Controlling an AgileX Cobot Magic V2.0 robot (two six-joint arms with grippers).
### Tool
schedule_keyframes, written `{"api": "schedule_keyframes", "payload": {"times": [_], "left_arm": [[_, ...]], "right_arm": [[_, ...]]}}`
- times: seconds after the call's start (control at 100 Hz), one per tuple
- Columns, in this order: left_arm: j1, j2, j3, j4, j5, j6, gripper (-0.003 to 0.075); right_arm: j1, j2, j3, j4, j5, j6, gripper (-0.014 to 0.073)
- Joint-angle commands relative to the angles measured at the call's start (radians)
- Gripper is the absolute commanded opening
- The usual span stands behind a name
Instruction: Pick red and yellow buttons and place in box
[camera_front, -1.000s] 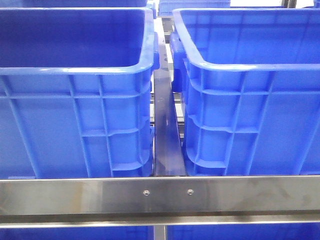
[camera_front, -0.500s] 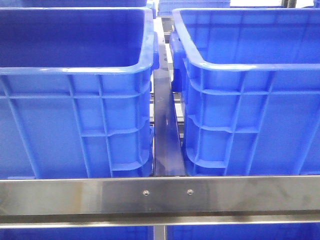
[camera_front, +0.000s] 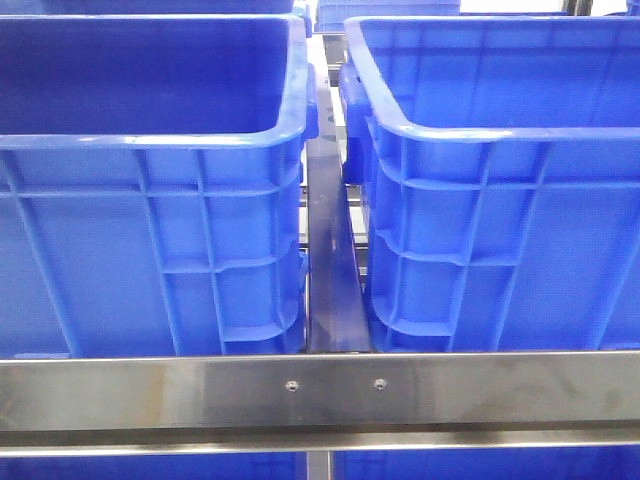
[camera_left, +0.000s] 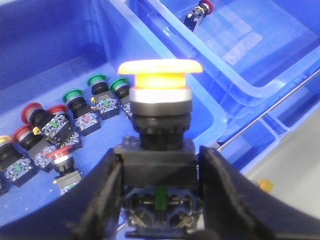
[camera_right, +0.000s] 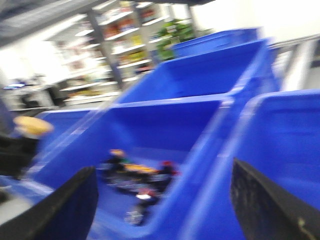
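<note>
A yellow mushroom-head push button with a black body (camera_left: 159, 107) is clamped between the two black fingers (camera_left: 107, 197) of the left gripper (camera_left: 159, 200), pinched at its square black base, cap upward, held in the air above the blue plastic source bin (camera_left: 45, 55). On that bin's floor a loose cluster of green-capped push buttons (camera_left: 95, 97) and red-capped push buttons (camera_left: 42, 132) is seen, lying tilted and close together; part of one more yellow cap is cut off at the picture's edge. Beside that bin a second blue plastic box (camera_left: 235, 55) is visible, with a single red-capped push button (camera_left: 197, 12) lying inside near its far wall. The right gripper (camera_right: 160, 200) is spread wide with nothing between its fingers (camera_right: 67, 205); its view is motion-blurred, and a blue bin holding a smeared heap of buttons (camera_right: 137, 182) is made out, with more blue bins and shelves of goods around it. In the front view two large blue ribbed crates (camera_front: 150, 200) are seen side by side behind a steel crossbar (camera_front: 320, 390); neither arm is visible there.
</note>
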Motion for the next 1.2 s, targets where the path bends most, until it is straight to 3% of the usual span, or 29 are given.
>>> {"api": "schedule_keyframes", "payload": {"times": [0.0,0.14,0.25,0.66,1.19], "left_arm": [[-0.007,0.001,-0.027,0.002,-0.082,0.000,-0.0019],[-0.007,0.001,-0.027,0.002,-0.082,0.000,-0.0019],[-0.007,0.001,-0.027,0.002,-0.082,0.000,-0.0019],[-0.007,0.001,-0.027,0.002,-0.082,0.000,-0.0019],[-0.007,0.001,-0.027,0.002,-0.082,0.000,-0.0019]], "right_arm": [[0.000,0.105,-0.074,0.102,0.190,0.049,0.0572],[0.001,0.279,-0.165,0.102,0.390,0.127,0.0572],[0.036,0.398,-0.234,0.102,0.453,0.174,0.0572],[0.421,0.689,-0.475,0.102,0.285,0.208,0.0572],[0.600,0.892,-0.689,0.102,0.200,0.251,0.0572]]}}
